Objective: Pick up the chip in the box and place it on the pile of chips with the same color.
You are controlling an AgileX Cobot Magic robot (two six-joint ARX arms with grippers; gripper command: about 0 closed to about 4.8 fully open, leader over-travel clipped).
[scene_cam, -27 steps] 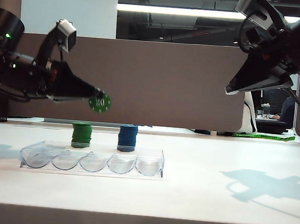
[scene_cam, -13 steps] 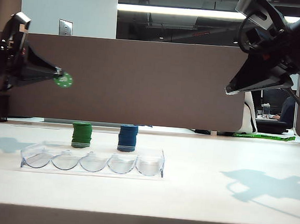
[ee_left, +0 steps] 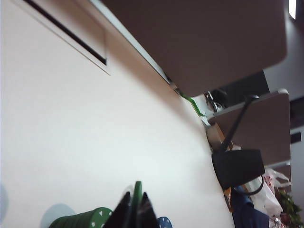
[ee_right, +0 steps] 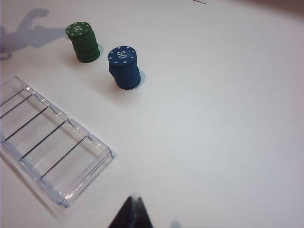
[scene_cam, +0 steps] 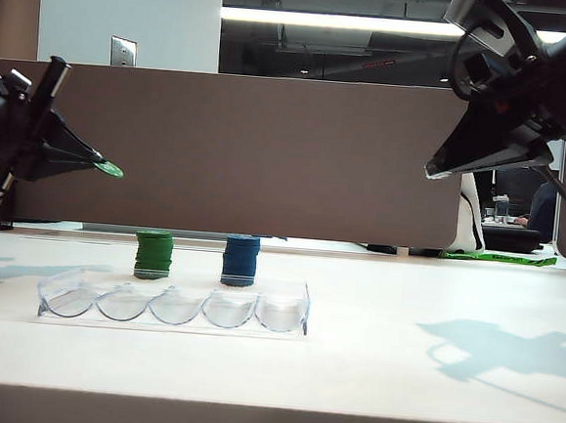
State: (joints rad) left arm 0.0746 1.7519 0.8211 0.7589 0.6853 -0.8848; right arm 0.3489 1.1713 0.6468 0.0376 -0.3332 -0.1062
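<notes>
My left gripper (scene_cam: 97, 165) hangs high at the left, above and to the left of the pile of chips (scene_cam: 153, 254), and is shut on the green chip (scene_cam: 110, 169). The chip lies nearly flat, so its face shows as a thin oval. In the left wrist view the chip (ee_left: 137, 192) sticks out edge-on between the black fingers of my left gripper (ee_left: 136, 208), with the green pile (ee_left: 85, 220) below. The clear box (scene_cam: 173, 303) sits in front of the pile with its slots bare. My right gripper (scene_cam: 437, 171) is shut and holds nothing, high at the right, and shows as a dark tip (ee_right: 133, 207).
A blue stack marked 50 (scene_cam: 241, 259) stands right beside the green pile (ee_right: 83, 42), behind the box (ee_right: 47, 142). In the right wrist view the blue stack (ee_right: 124, 67) is apart from both. A brown partition runs along the table's back edge.
My left gripper has swung left with the chip, up and then slightly down. Its wrist has rolled, so the chip went from face-on to nearly edge-on. The right arm has not moved.
</notes>
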